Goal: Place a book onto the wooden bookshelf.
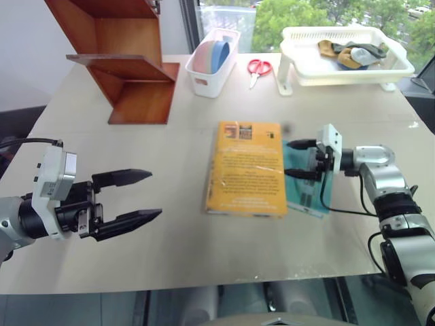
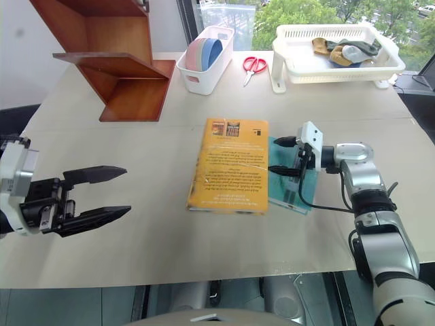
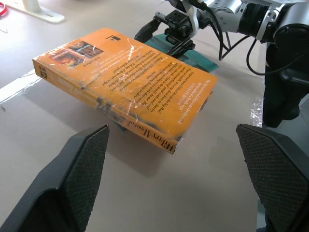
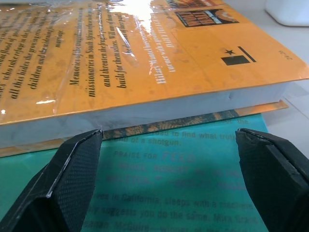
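Book first: we see the thick yellow-orange book (image 1: 246,169) lying flat in the middle of the desk (image 1: 170,231), its shiny cover up. It has dark lines of words and a small picture at its far end. Its right edge lies on top of a thin teal book (image 1: 309,197).

Now we go from left to right. On the near left our left gripper (image 1: 136,197) hangs over the desk with its two black fingers spread wide. It holds nothing and points toward the yellow-orange book, but it is well apart from it. At the far left stands the wooden bookshelf (image 1: 129,61), reddish-brown, with slanted boards. Right of the shelf is a small white bin (image 1: 212,64) with round pink and blue things standing in it. Next to the bin lie red scissors (image 1: 257,68). At the far right is a white tray (image 1: 343,58) with some gloves or cloths in it.

On the right, our right gripper (image 1: 300,159) points left, just beside the right edge of the yellow-orange book and over the teal book. Its fingers are spread apart, and it is not pinching anything.
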Tool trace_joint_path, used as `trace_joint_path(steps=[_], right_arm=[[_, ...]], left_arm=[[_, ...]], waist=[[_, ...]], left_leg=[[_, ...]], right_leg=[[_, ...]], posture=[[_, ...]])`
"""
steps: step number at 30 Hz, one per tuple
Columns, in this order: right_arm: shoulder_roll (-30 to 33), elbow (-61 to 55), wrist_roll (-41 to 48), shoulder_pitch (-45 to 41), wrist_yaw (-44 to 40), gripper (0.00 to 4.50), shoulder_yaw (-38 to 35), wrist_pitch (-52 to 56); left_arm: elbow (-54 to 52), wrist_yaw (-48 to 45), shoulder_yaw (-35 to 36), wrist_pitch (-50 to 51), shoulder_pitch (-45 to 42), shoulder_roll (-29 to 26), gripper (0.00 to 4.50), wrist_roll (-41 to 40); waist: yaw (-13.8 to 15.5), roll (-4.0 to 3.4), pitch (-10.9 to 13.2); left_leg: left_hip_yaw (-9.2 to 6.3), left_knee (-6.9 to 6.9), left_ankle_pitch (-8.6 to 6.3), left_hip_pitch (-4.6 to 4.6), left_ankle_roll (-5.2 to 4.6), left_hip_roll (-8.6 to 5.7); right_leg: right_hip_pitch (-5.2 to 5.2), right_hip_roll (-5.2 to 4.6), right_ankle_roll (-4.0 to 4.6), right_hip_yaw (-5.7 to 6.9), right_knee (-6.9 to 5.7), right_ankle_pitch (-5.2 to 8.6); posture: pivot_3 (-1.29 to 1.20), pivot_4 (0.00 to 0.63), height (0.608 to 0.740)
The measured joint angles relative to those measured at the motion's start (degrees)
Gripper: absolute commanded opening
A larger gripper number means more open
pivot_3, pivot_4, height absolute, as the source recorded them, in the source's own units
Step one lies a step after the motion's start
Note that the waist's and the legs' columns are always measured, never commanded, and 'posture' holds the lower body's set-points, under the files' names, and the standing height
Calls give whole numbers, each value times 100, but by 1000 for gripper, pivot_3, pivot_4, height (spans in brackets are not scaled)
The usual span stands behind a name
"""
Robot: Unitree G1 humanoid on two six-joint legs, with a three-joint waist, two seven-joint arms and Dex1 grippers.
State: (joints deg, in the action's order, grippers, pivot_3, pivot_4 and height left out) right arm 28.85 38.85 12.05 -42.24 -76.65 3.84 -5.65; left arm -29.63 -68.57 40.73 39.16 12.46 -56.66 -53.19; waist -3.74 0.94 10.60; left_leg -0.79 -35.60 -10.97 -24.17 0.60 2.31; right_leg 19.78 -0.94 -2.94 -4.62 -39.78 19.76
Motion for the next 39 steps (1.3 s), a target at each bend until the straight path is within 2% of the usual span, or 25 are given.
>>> trace_joint_path(steps=[16,20,23,26,27,31,34,39], right_arm=[[-264,789,-162,-377,98,4500,-2,-596],[-218,888,-168,-374,191,4500,-59,-661],[105,745,-134,-239,154,4500,-145,-652],[551,305,22,102,-12,4500,-350,-474],[848,-196,246,434,-167,4500,-503,-193],[1438,-1590,878,1253,-326,4500,-872,763],[1852,-2802,1406,1917,-295,4500,-1225,1533],[2101,-4326,2189,2881,-7,4500,-1827,2520]], left_arm=[[202,173,149,58,99,-126,4433,305],[688,652,-318,36,-592,252,4433,359],[1128,934,-864,121,-938,636,4433,361],[1652,1246,-1133,318,-1421,1052,4433,234],[1979,1346,-1344,421,-1737,1325,4433,180],[2914,1442,-1809,793,-2426,1751,4433,119],[3835,1520,-2001,1248,-3179,1961,4433,63],[5023,1118,-2605,2057,-4150,1995,4433,128]], waist=[[-11,-1,1],[14,-6,4],[46,-3,5],[112,-4,7],[145,-16,12],[177,-32,21],[179,-31,24],[147,-27,22]], left_leg=[[-3,1,0,0,0,0],[-3,-3,1,4,1,-6],[-11,-7,0,-6,0,-8],[-28,-12,0,-20,0,-6],[-39,-17,0,-28,0,-7],[-77,-53,1,-57,0,-11],[-87,-73,1,-58,0,-15],[-92,-77,2,-61,0,-23]], right_leg=[[0,-1,0,2,-1,0],[-5,-4,-1,3,-6,-1],[-2,-6,-2,9,-2,-1],[2,-5,-2,25,-2,-1],[0,-4,-2,37,-1,-1],[1,-1,-2,72,-9,-1],[-6,1,-3,79,-18,-1],[-12,3,-5,82,-17,-2]], posture=[[0,150,740],[0,150,740],[0,150,740],[0,150,740],[0,150,740],[0,150,740],[0,150,740],[0,150,740]])
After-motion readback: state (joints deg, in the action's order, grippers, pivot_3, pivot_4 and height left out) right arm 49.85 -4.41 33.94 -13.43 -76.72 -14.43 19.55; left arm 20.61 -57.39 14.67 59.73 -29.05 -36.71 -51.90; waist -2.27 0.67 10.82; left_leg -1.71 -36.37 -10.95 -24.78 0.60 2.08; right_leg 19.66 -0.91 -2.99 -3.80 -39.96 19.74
